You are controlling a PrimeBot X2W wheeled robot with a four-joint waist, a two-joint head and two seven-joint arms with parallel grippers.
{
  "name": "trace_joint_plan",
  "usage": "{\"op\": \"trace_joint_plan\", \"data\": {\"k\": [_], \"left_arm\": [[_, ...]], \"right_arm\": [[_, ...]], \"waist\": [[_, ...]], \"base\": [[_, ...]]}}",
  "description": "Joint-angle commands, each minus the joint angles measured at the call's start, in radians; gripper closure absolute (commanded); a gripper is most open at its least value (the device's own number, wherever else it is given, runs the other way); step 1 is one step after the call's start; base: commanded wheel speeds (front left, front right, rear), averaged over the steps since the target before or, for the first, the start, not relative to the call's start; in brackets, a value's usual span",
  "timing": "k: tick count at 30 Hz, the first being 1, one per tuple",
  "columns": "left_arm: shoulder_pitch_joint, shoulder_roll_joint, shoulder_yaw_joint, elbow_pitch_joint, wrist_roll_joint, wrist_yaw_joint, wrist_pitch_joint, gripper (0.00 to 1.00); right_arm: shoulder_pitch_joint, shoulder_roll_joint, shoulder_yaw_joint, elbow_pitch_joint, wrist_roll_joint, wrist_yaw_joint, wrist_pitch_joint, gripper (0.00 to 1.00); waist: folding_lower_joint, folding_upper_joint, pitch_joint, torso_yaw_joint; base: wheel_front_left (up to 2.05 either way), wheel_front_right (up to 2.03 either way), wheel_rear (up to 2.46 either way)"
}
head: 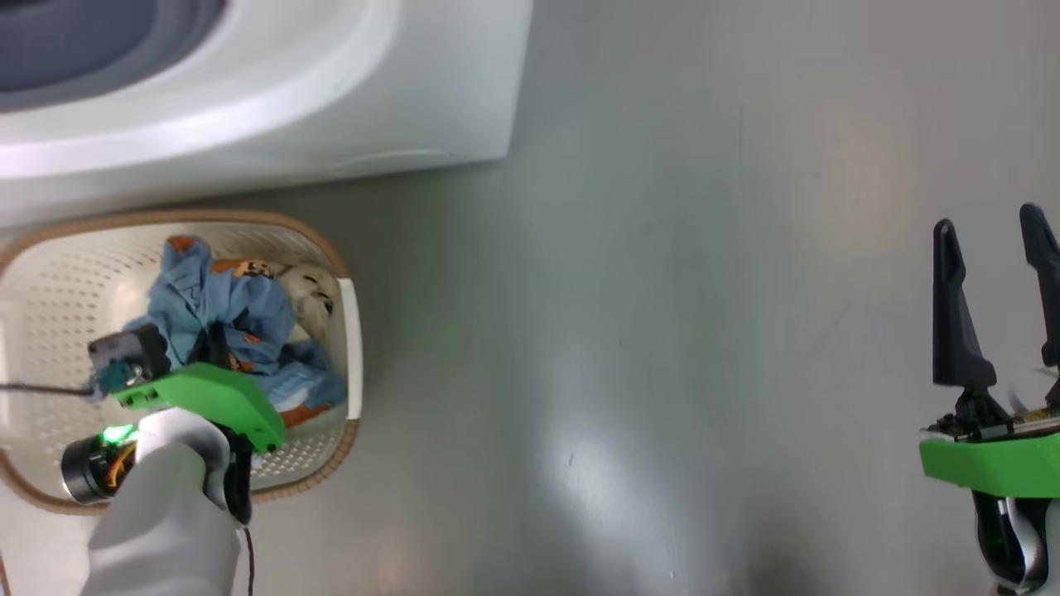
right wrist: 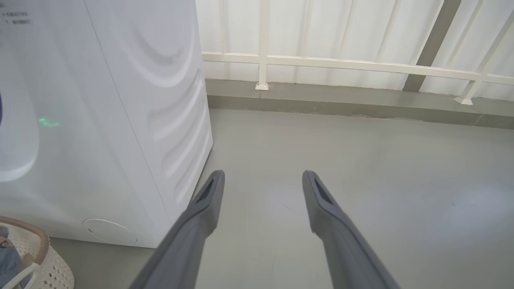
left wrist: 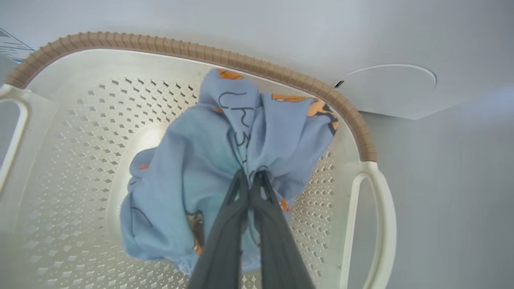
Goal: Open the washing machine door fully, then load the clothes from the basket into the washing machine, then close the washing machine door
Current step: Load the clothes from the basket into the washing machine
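Left wrist view: the left hand [left wrist: 252, 174] was seen closed tight on a bunched fold of the clothes [left wrist: 192, 168], its two dark fingers [left wrist: 225, 228] pressed together and blue fabric gathered at their tips. The pinch was taken near the top of the bundle, so a straight upward lift was judged best. It should be slow enough for the hanging cloth to be drawn clear of the rim of the basket [left wrist: 120, 42] without the light basket being dragged along. The trailing ends were judged worth watching, since they could be caught on the perforated wall or a side handle.

The gripped garment was seen to be soft light blue cloth with orange prints and thin dark line drawings, crumpled and draped down inside the basket. A cream-white piece [head: 310, 302] was seen lying just beside it in the head view. The basket was set on the floor [head: 662, 331] just in front of the washing machine [left wrist: 281, 24], near its round service flap [left wrist: 389, 86]. The right hand [head: 990, 223] was held wide open and empty, well apart over bare floor.
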Motion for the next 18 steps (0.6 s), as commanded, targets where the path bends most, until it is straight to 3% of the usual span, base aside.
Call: {"op": "trace_joint_plan", "data": {"k": [1,18], "left_arm": [[0.063,0.034,0.030,-0.054,-0.009,0.002,-0.015,1.00],[0.468,0.023,0.124,-0.715,0.149,0.051,-0.016,1.00]], "right_arm": [[0.043,-0.014,0.020,-0.015,-0.008,0.006,-0.005,0.00],[0.172,-0.021,0.057,0.025,-0.029,0.006,-0.005,0.00]], "waist": [[0.0001,0.0000,-0.074,0.033],[0.0001,0.0000,-0.351,0.092]], "base": [[0.00,0.00,0.00],[0.00,0.00,0.00]]}}
